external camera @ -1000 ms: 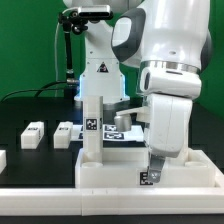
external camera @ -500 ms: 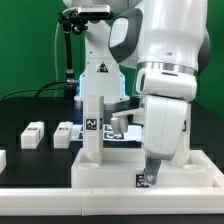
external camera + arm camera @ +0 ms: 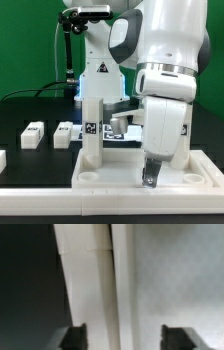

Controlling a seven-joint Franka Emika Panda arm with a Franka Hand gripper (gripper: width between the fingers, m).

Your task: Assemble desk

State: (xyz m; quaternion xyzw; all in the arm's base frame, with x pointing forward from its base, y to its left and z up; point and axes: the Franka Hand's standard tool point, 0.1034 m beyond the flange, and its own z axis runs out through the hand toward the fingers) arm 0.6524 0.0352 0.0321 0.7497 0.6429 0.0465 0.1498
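gripper [image 3: 130,336] jaws stand apart, nothing visible between them. it sits low over the desk top [image 3: 110,180], close to the middle of its front edge. one leg [image 3: 92,125] stands upright in a socket just beside it. risk: a skewed lift-off could snag the rim, drag the top and tilt that leg.
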